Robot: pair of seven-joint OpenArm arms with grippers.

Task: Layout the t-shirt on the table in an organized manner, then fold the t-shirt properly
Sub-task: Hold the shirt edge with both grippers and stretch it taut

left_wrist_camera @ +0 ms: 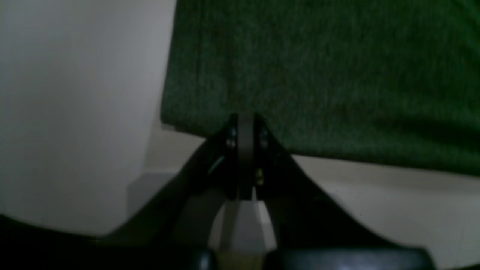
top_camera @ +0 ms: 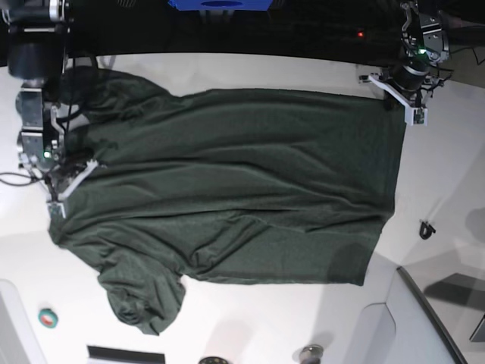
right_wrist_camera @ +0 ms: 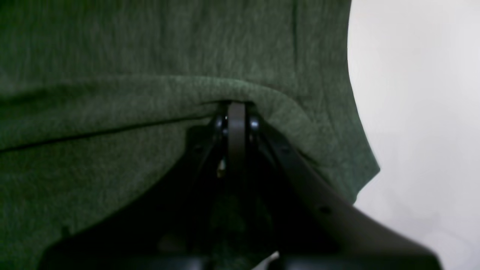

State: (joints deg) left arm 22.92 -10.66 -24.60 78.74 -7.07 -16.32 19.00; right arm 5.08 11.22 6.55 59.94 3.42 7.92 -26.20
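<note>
The dark green t-shirt (top_camera: 235, 182) lies spread sideways on the white table (top_camera: 258, 326), its hem at the right and its sleeves at the left; the near sleeve is bunched. My left gripper (top_camera: 395, 98) is at the far hem corner. In the left wrist view the left gripper (left_wrist_camera: 245, 117) is shut on the shirt's edge (left_wrist_camera: 318, 75), with bare table (left_wrist_camera: 75, 112) beside it. My right gripper (top_camera: 67, 179) is at the shoulder end. In the right wrist view the right gripper (right_wrist_camera: 236, 107) is shut on a raised fold of the shirt (right_wrist_camera: 150, 93).
A small black item (top_camera: 427, 229) lies on the table right of the hem. A small teal and red round thing (top_camera: 48, 318) sits at the near left. A grey panel (top_camera: 424, 318) is at the near right corner. A blue object (top_camera: 220, 4) is past the far edge.
</note>
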